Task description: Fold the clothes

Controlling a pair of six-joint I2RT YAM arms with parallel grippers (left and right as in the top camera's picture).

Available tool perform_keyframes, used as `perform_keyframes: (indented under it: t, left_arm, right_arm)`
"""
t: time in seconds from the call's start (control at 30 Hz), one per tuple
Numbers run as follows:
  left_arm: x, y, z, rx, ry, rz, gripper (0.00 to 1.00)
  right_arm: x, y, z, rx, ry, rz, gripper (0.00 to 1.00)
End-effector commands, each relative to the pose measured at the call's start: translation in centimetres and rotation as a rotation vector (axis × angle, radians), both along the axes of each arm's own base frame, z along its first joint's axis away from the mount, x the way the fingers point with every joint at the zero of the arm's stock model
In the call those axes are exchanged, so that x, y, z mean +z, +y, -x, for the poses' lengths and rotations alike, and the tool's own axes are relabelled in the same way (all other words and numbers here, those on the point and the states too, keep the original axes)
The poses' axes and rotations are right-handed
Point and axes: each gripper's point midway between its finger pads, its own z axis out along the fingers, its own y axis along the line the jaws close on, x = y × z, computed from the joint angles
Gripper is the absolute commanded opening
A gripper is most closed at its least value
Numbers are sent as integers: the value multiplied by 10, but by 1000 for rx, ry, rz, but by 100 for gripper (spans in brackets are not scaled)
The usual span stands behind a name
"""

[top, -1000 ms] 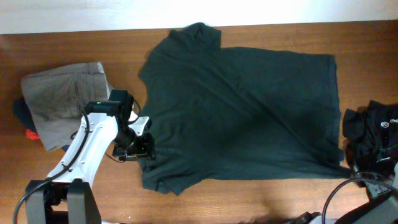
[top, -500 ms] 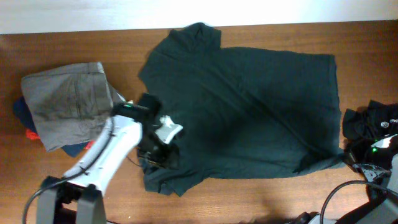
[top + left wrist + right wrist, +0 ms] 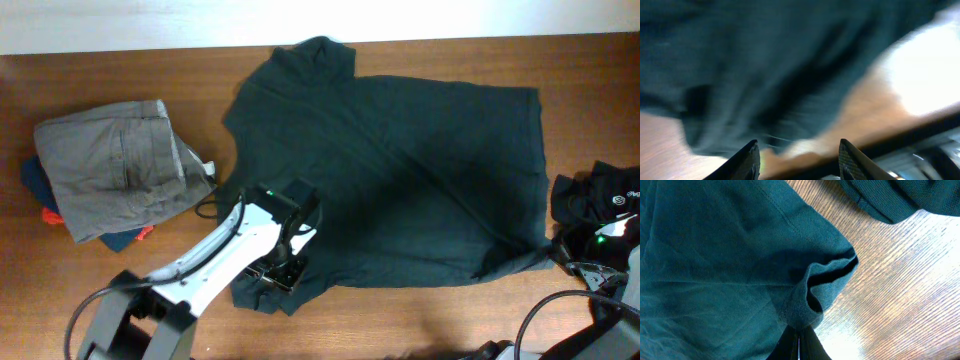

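Across the middle of the brown wooden table the dark green short-sleeved fabric T-shirt lies spread flat. My left gripper hovers unclenched over its near left hem. My right gripper pinches its near right corner.

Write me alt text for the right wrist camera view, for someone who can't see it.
The right gripper, shut, pinches a bunched corner of a dark green T-shirt that fills the left of the frame. Wooden table shows at right, with the edge of a dark garment at the top.
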Motion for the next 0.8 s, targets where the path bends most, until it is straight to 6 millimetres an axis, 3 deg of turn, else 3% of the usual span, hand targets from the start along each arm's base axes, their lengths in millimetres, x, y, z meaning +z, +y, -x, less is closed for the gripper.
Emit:
perform_keyframes:
  t: [0.0, 0.27, 0.37, 0.43, 0.53, 0.77]
  left_arm:
    - [-11, 23, -10, -15, -49, -147, 50]
    - [-23, 4, 15, -104, 115, 2, 44]
    - [-24, 6, 22, -104, 144, 2, 45]
    - [-27, 8, 25, -103, 150, -2, 44]
    - [-26, 5, 30, -92, 171, 17, 31]
    - [-29, 3, 24, -95, 144, 25, 30]
  right_arm:
    - [8, -1, -6, 18, -32, 17, 4]
    - [8, -1, -6, 18, -32, 17, 4]
    - [8, -1, -6, 18, -32, 17, 4]
    - [8, -1, -6, 18, -32, 17, 4]
    - [8, -1, -6, 18, -32, 17, 4]
    - [8, -1, -6, 18, -32, 17, 4]
